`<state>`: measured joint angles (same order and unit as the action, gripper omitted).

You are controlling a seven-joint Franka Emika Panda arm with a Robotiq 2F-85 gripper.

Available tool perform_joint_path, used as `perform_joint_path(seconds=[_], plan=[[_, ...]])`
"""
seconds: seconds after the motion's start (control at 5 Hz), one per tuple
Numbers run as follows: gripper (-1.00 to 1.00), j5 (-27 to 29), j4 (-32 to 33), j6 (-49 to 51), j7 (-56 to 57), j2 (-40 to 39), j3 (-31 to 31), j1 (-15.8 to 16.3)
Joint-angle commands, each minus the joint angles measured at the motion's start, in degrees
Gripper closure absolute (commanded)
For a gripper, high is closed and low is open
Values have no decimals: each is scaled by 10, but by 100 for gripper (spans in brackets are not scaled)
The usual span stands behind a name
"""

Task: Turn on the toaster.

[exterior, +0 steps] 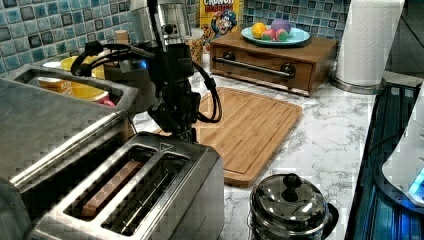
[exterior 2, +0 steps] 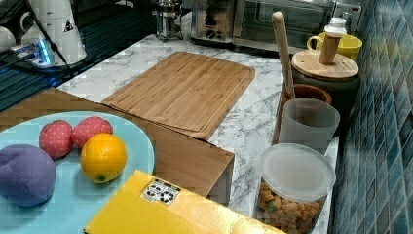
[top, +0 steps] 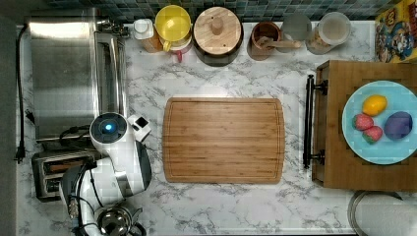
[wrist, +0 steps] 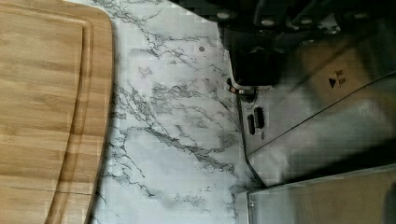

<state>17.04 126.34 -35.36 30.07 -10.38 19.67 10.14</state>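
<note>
Marble counter [top: 236, 206], 1 toaster [exterior: 145, 195], 2 slots

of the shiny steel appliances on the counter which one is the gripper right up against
The toaster, the small two-slot one. The gripper sits at its end, while the larger toaster oven stands behind it and the round kettle sits apart near the cutting board.

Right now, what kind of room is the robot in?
Most likely a kitchen. There's a marble counter with a toaster and a cutting board on it, a plate of fruit, and a tiled wall behind.
</note>
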Motion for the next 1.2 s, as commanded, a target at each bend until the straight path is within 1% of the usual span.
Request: perform_joint_path(seconds=[0.2, 1.2], plan=[[100, -29, 71, -61, -15, -74, -10, -12], [100, -29, 71, -61, -15, -74, -10, -11]])
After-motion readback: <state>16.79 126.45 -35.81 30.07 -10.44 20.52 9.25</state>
